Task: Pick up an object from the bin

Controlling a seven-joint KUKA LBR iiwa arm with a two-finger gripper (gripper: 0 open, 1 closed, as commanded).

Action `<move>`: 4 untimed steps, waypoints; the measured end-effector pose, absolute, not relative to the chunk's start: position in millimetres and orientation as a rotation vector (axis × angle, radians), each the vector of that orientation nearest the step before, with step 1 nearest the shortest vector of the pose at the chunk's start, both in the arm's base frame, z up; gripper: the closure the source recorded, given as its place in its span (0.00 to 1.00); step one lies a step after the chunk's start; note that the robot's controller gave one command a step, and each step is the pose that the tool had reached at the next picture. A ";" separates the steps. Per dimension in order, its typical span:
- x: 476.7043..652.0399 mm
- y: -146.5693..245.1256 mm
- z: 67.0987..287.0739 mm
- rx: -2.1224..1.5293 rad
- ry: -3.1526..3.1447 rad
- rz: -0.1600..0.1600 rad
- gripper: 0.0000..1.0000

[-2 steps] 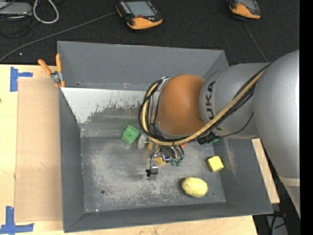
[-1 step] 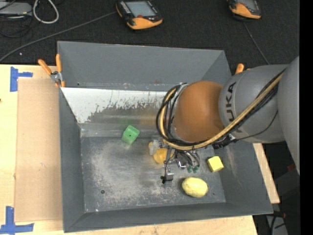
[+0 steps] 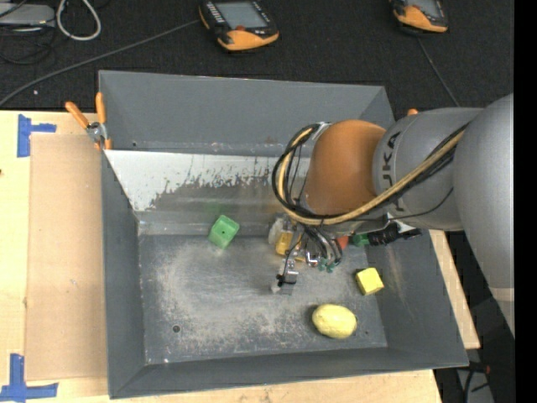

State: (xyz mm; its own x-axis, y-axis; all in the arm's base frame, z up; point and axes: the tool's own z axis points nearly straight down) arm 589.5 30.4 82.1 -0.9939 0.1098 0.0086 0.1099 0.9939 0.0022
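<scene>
The grey bin point(image 3: 122, 250) has a scuffed, dusty floor. Left of centre, near the back wall, lies a green cube point(image 3: 224, 230), small, bright and tilted on one edge. To its right the hand point(image 3: 287, 280) hangs low over bare floor in the middle of the bin, apart from every loose thing. Whether it is open or closed cannot be told. Above it sits the arm's orange cover point(image 3: 340, 175), looped with black cables point(image 3: 289, 170). Further right, near the front wall, lies a lemon point(image 3: 335, 321), pale yellow, oval and dull. A yellow cube point(image 3: 369, 280), small and turned askew, lies just up and right of the lemon, nearer the right wall.
</scene>
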 end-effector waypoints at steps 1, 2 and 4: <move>588.1 16.2 75.4 -0.071 -3.131 -0.004 0.00; 555.1 4.1 82.2 0.089 -3.133 -0.005 0.00; 610.5 -24.7 72.0 0.039 -3.135 -0.007 0.00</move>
State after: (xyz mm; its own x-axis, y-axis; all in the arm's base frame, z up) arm 610.5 -24.7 72.0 -0.9997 -0.0247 0.0060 -0.0247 0.9997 0.0048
